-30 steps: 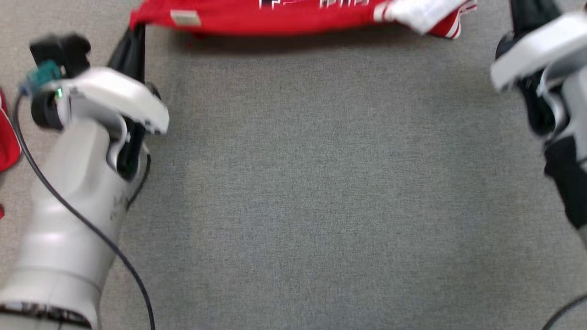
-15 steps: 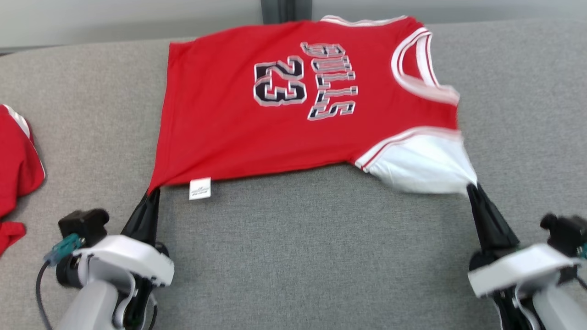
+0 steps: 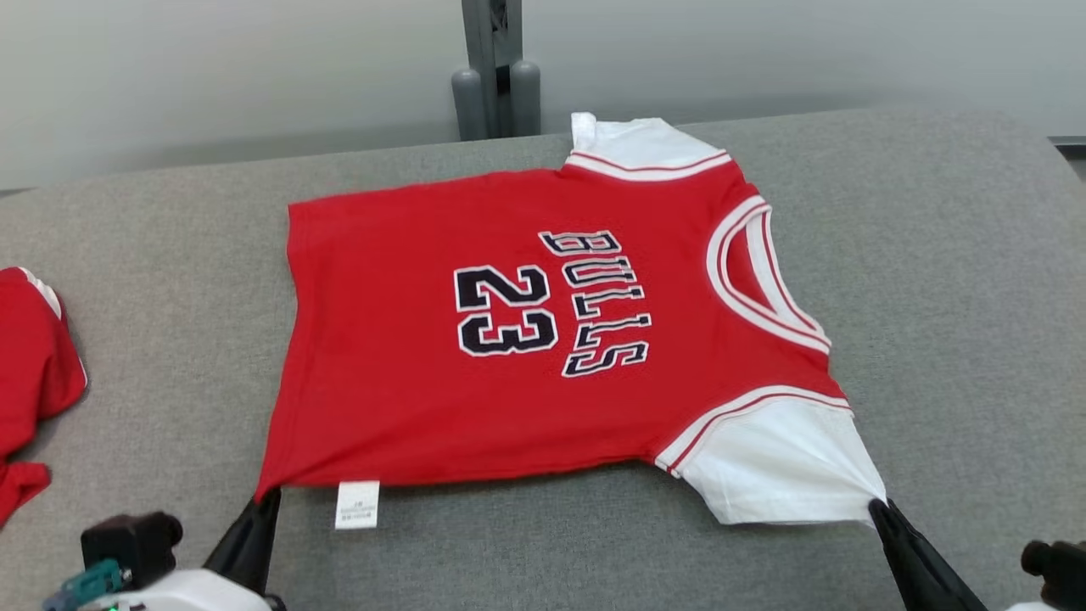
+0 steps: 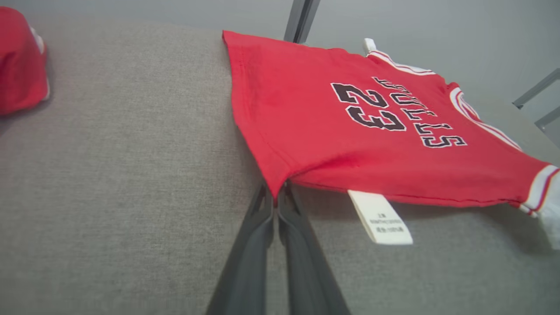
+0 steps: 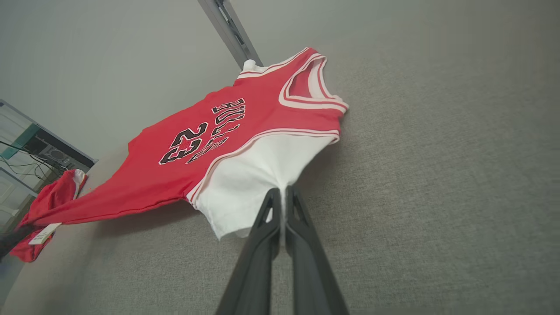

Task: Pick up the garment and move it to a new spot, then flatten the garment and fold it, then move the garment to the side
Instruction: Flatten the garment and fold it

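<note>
While the left gripper [image 3: 265, 502] is clamped on the hem corner and the right gripper [image 3: 879, 511] on the white sleeve tip of the red shirt [image 3: 399, 390], spread across the grey surface [image 3: 950, 271], flattening seems nearly done, so folding probably needs fresh grips.

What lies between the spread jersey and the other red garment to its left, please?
Bare grey surface separates jersey and red garment, as the head view shows.

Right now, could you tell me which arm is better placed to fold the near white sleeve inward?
Likely right: the right gripper grips the white sleeve; the left gripper grips the jersey by its hem corner.
</note>
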